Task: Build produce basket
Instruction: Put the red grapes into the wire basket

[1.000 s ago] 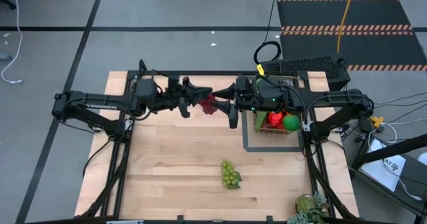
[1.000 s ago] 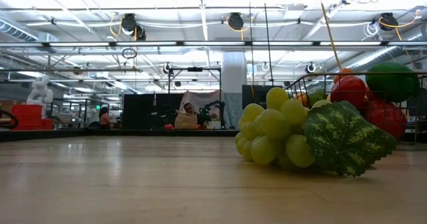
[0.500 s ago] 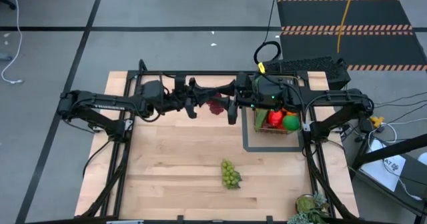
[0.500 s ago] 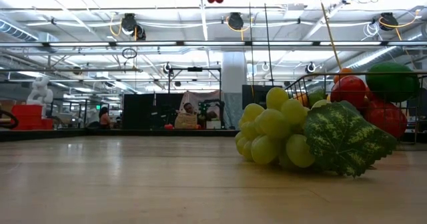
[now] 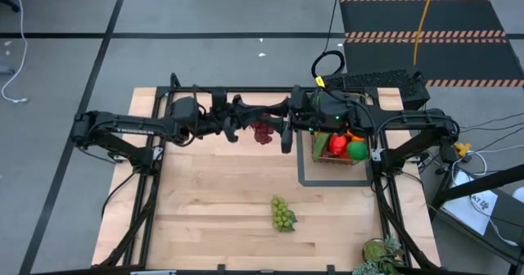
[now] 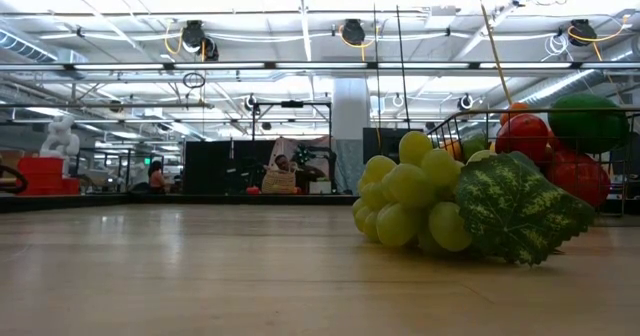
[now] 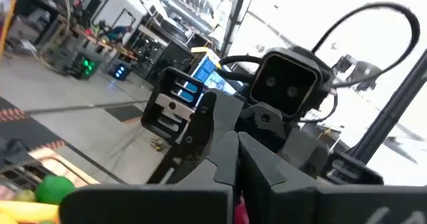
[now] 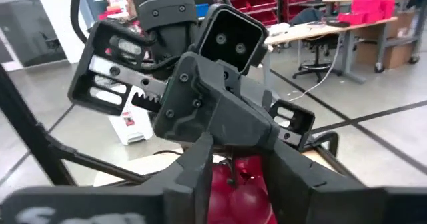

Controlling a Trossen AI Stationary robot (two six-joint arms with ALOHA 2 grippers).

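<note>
While red grapes (image 5: 263, 132) hang gripped between both tools, left tool (image 5: 246, 126) and right tool (image 5: 282, 130), mid-air beside the part-filled basket (image 5: 337, 148), green grapes (image 5: 282, 214) wait on the counter (image 5: 205, 201).

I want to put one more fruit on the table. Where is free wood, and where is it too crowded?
Free: the wide wood left of the green grapes and the strip between them and the basket. Crowded: the far edge, where left gripper and right gripper meet around the red grapes.
</note>
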